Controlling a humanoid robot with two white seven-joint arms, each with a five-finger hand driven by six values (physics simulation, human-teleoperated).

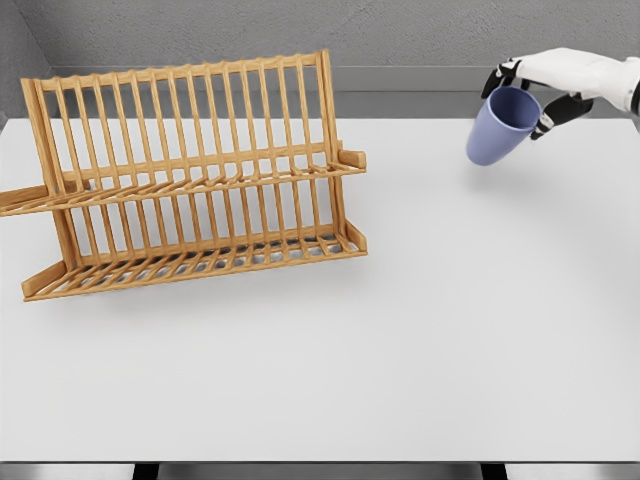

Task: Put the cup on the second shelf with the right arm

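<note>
Presently, operator, your record for this moment read as follows. Item one: the right hand (540, 90), entering from the desk's far right corner, fingers wrapped around the rim of the cup (500, 127). Item two: the cup, blue, tilted with its mouth toward the upper right, held above the desk (420, 330) near the far right edge, well apart from the rack. Item three: the wooden dish rack (195, 175), two slatted shelves, standing at the far left part of the desk, both shelves bare. You saw no left hand in the head view.
</note>
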